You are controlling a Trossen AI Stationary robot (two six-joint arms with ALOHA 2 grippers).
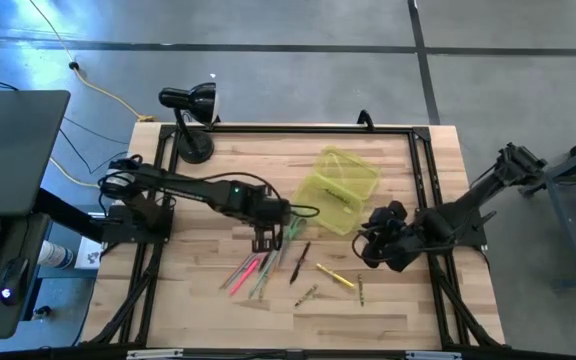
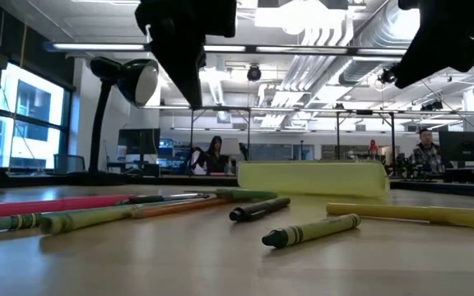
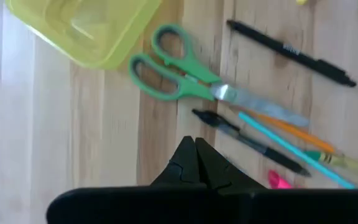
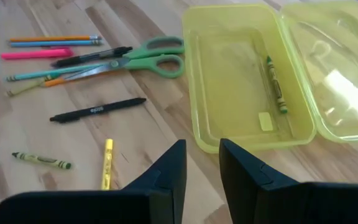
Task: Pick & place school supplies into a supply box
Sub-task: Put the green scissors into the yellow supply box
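Two grippers over the table, supply box open with one green crayon inside.

I saw my left gripper pinched fully together, empty, hovering over the pile of supplies just beside the green-handled scissors, whose handles lay near the box's corner. My right gripper sat near the box's front wall, fingers a narrow gap apart and holding nothing. The box's lid lay folded flat beside the tray. Left on the wood were a black pen, a yellow highlighter, a second green crayon, a pink marker and thin orange and blue pencils by the scissors. A black desk lamp stood at the table's far corner.
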